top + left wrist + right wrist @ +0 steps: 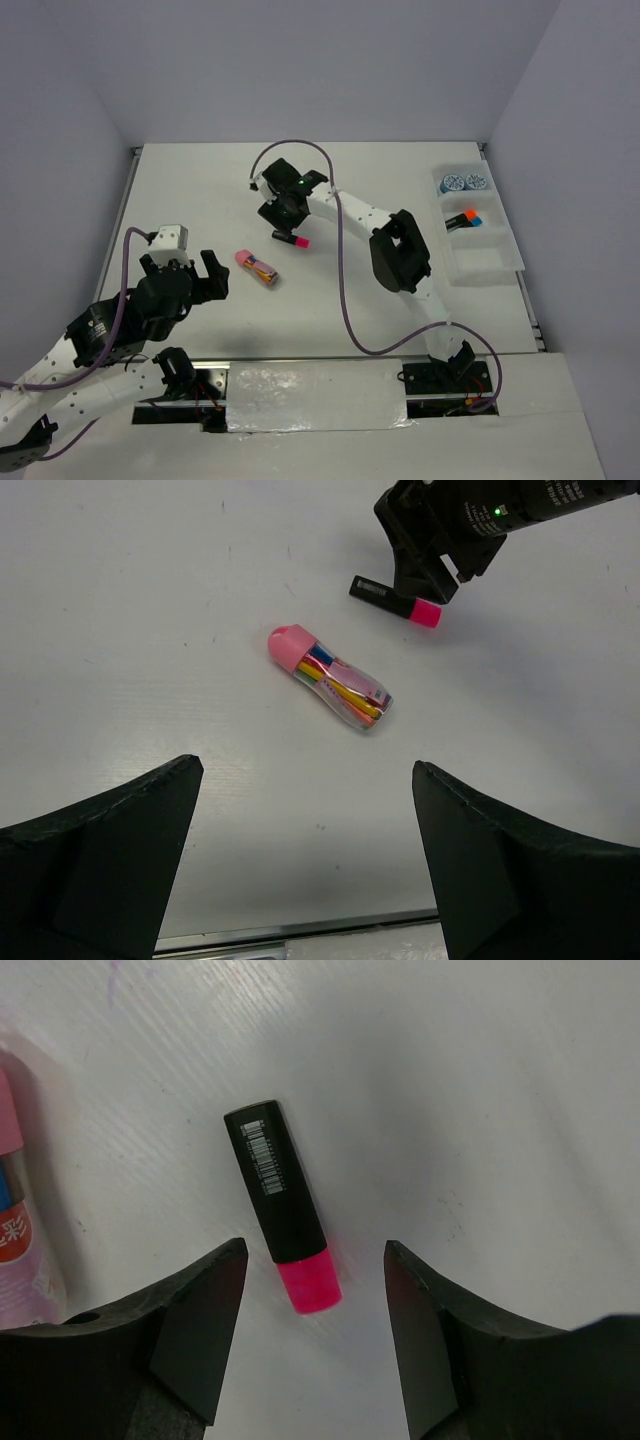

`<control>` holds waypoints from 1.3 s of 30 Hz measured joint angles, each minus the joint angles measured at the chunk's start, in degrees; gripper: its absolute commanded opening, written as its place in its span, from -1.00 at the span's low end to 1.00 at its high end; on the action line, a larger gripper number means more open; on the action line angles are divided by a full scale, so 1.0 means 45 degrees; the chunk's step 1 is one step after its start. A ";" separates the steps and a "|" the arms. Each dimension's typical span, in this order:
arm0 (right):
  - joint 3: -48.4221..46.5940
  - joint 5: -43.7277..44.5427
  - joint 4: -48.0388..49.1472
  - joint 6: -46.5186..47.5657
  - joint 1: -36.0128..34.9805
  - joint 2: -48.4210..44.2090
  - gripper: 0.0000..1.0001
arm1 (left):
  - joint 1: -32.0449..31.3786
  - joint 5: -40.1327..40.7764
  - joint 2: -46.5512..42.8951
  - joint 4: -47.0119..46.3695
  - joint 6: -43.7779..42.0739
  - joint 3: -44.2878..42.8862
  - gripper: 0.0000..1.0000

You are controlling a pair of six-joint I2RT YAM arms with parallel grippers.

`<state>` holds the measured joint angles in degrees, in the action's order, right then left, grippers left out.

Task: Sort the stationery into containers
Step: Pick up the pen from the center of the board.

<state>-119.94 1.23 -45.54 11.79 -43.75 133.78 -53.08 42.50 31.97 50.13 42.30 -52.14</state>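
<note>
A black highlighter with a pink cap [291, 239] lies on the table; my right gripper [281, 212] hovers over it, open, and in the right wrist view the pink cap [310, 1285] lies between the fingertips [225, 1260]. The pink packet with orange-yellow bits [257, 267] lies left of it and also shows in the left wrist view [329, 677]. My left gripper [196, 273] is open and empty, near the packet's left. Clear trays at the right hold two round blue-and-white items [462, 182] and orange- and blue-capped highlighters [463, 219]; a third tray [485, 262] looks empty.
White walls enclose the table on three sides. The right arm's elbow [400, 250] stands between the highlighter and the trays. A purple cable [340, 250] loops above the table middle. A metal strip [310, 390] runs along the near edge.
</note>
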 measured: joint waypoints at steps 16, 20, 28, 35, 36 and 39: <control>0.0811 -0.0801 -0.0568 0.0486 -0.0083 0.0447 0.09 | 0.0000 -0.0078 0.0029 -0.0005 -0.0015 0.0000 0.99; 0.0797 -0.0767 -0.0724 0.0544 -0.0083 0.0602 -0.24 | 0.0000 -0.0083 0.0024 -0.0015 -0.0015 0.0000 0.99; 0.1379 -0.0772 -0.0219 0.0117 0.0039 0.0277 -0.71 | 0.0000 -0.0097 0.0005 -0.0087 -0.0024 0.0000 0.99; 0.6368 -0.1243 0.2550 -0.3721 0.2492 -0.3784 -0.76 | 0.0000 -0.0121 -0.0180 -0.0092 -0.0019 0.0000 0.99; 0.7155 -0.1166 0.3007 -0.4605 0.3390 -0.4721 -0.75 | 0.0000 -0.0126 -0.0238 -0.0097 -0.0019 0.0000 0.99; 0.8854 -0.0364 0.4240 -0.7057 0.6630 -0.7271 -0.74 | 0.0000 -0.0155 -0.0398 -0.0102 -0.0024 0.0000 0.99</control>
<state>-80.09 -0.40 -26.46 -19.97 -13.91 101.06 -53.08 41.80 30.17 49.67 42.19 -52.14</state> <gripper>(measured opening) 0.369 0.994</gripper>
